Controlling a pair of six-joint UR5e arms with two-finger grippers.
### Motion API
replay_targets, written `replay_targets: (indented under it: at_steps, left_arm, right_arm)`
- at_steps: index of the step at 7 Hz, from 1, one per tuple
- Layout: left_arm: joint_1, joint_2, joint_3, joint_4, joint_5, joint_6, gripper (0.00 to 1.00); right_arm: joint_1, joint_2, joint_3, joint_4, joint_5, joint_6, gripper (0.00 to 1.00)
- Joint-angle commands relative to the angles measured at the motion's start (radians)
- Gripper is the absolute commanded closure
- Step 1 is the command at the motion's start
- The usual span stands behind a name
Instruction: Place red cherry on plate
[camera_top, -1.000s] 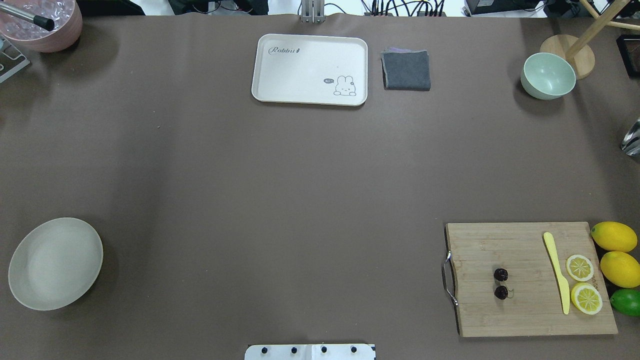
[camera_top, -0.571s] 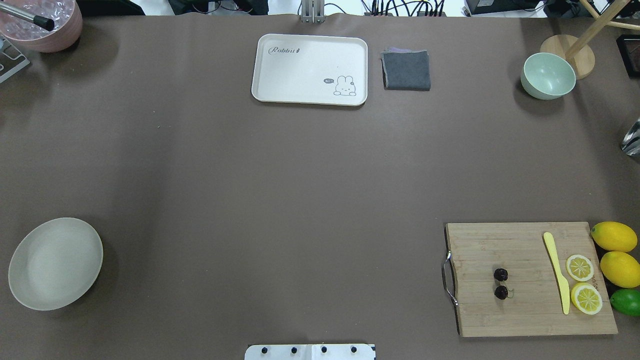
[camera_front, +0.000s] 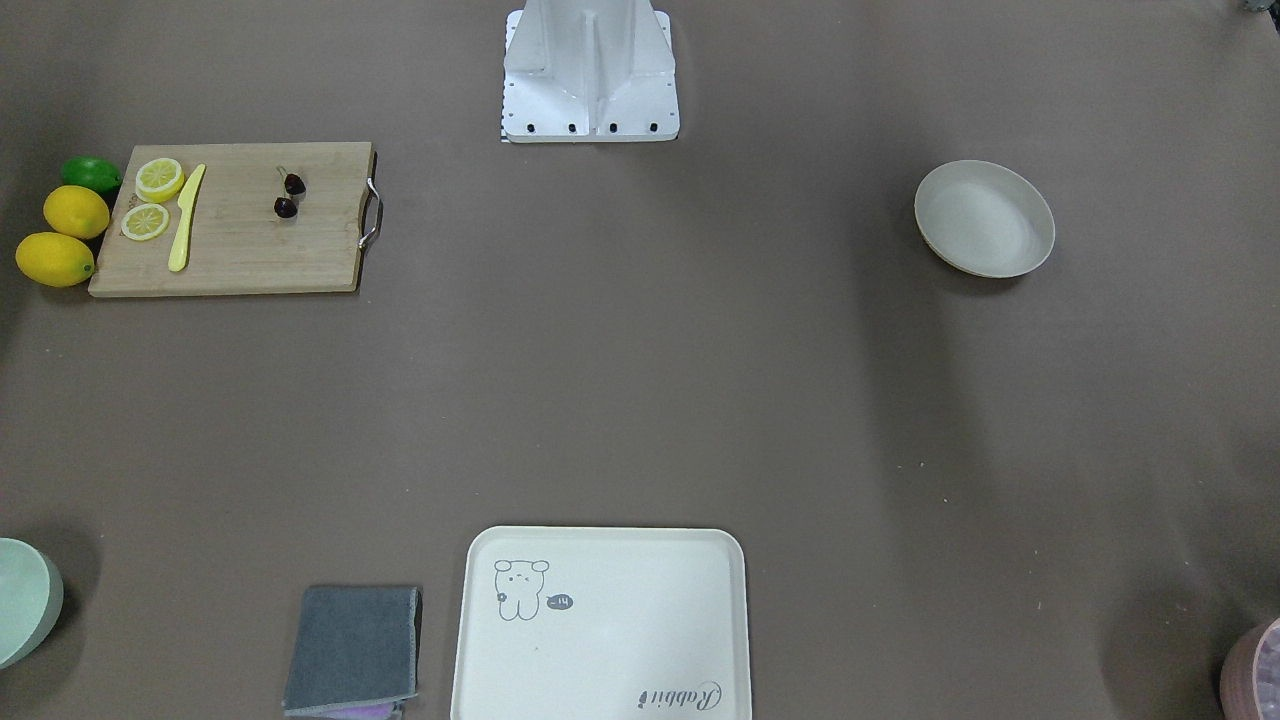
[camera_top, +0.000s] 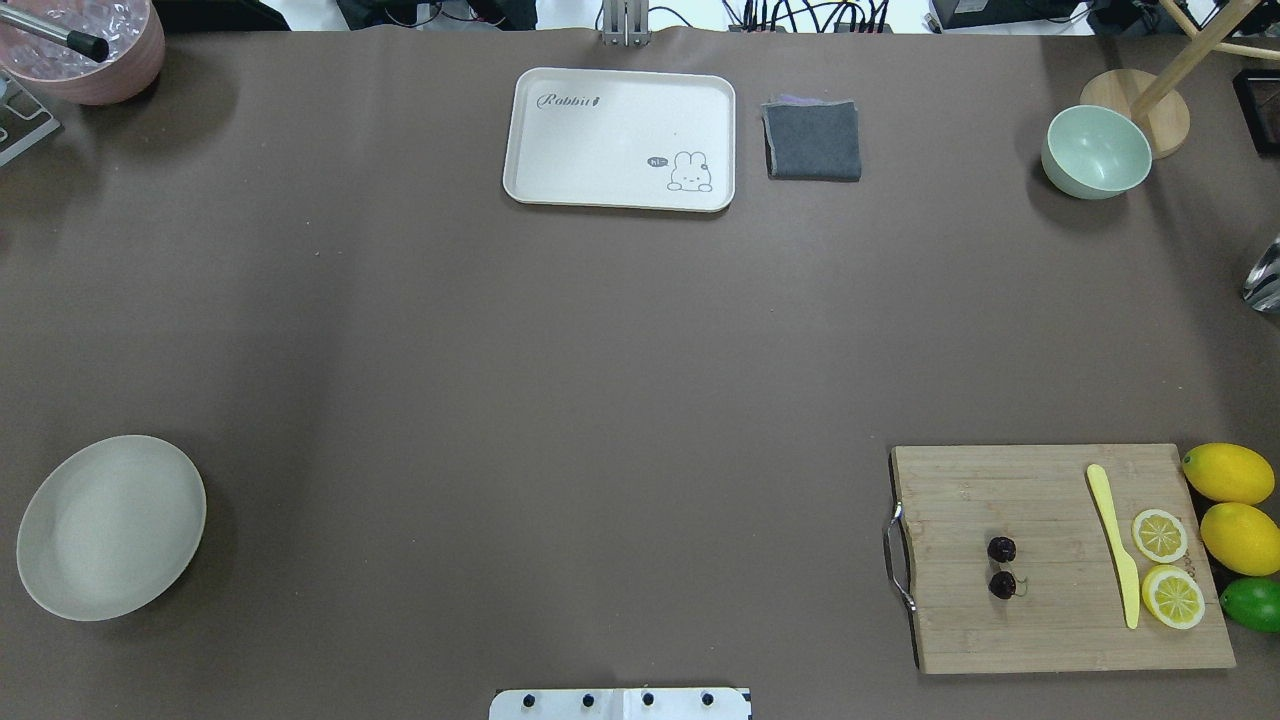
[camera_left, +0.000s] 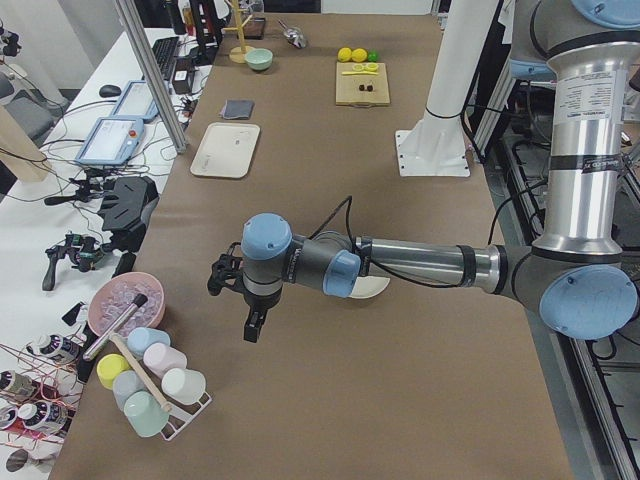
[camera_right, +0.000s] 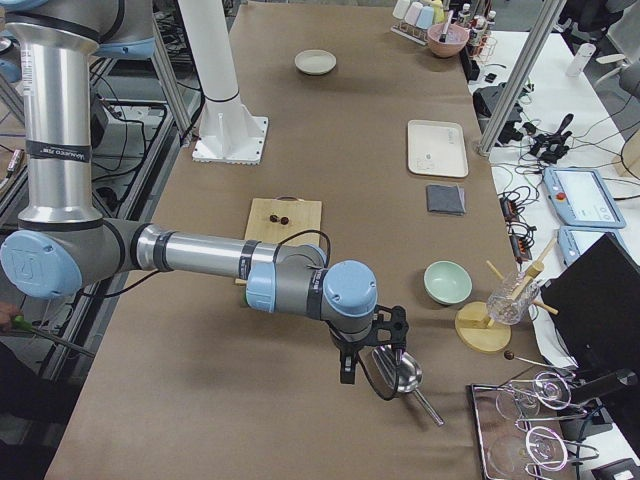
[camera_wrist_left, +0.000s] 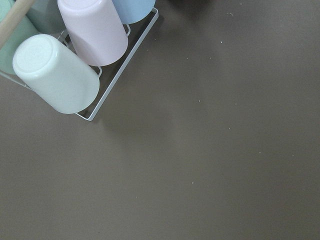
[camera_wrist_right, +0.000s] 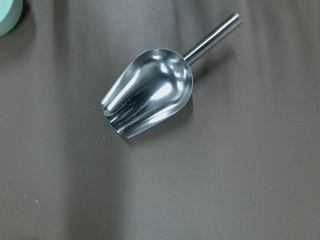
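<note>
The right gripper (camera_right: 352, 365) hangs over the table's far right end. A steel scoop (camera_right: 397, 370) lies just beside and below it (the right wrist camera looks straight down on that scoop). Its jaws stand wide apart.

The red cherry (camera_top: 1001, 566) lies well apart from the right gripper, back along the table toward the robot's base. It rests on the cutting board (camera_top: 1000, 480), with the lemon slices (camera_top: 1160, 535) on the board's other end.

The left gripper (camera_left: 250, 325) hangs at the opposite end, near the cup rack (camera_left: 150, 390). Its jaws stand wide apart too. The plate (camera_top: 110, 527) sits near the left gripper on the robot's side, apparently half hidden behind that arm in the side view. It is well apart from the cherry.
</note>
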Motion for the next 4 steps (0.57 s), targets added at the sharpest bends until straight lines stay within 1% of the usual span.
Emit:
replay_targets:
  at_steps: [1,2,4]
  left_arm:
    - [0.006,0.003,0.000,-0.003,-0.006,-0.002,0.02]
    - [0.006,0.005,0.004,-0.001,-0.010,-0.014,0.02]
    - [0.006,0.005,0.005,-0.004,-0.078,-0.016,0.02]
  right_arm:
    - [0.006,0.000,0.000,0.000,0.000,0.001,0.00]
    - [0.007,0.000,0.000,0.000,-0.002,0.001,0.00]
    - [0.029,0.001,0.000,0.000,-0.003,0.001,0.00]
